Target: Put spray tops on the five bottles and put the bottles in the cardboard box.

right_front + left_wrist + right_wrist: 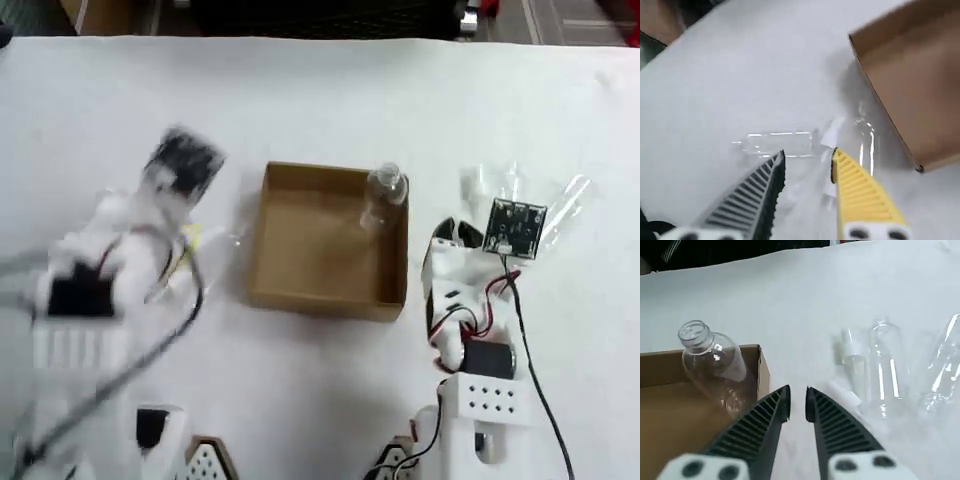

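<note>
Centrally on the white table (320,380) sits the cardboard box (330,240), open at the top. It holds one clear bottle (383,195), which stands in the far corner on the right arm's side. Its neck is open, with no spray top on it. The rest of the box floor is bare brown card.

Beyond the right arm (470,300), more clear bottles (570,195) lie on the table outside the box, close together. In the right wrist view two of them (885,365) lie side by side, with a small clear spray top (852,352) just beside them. The right gripper (797,390) hovers low over the table between the box wall and these bottles. Its two black fingers are a narrow gap apart and pinch nothing.

The left arm (110,250) is on the other side of the box, bent over the table. The left gripper (807,155), one finger grey and one yellow, is only partly open and empty. It points down at another clear bottle (777,142) that lies on its side on the table, just beyond the fingertips and near the box's outer wall. Whether the small pale piece next to that bottle is a spray top I cannot tell.
</note>
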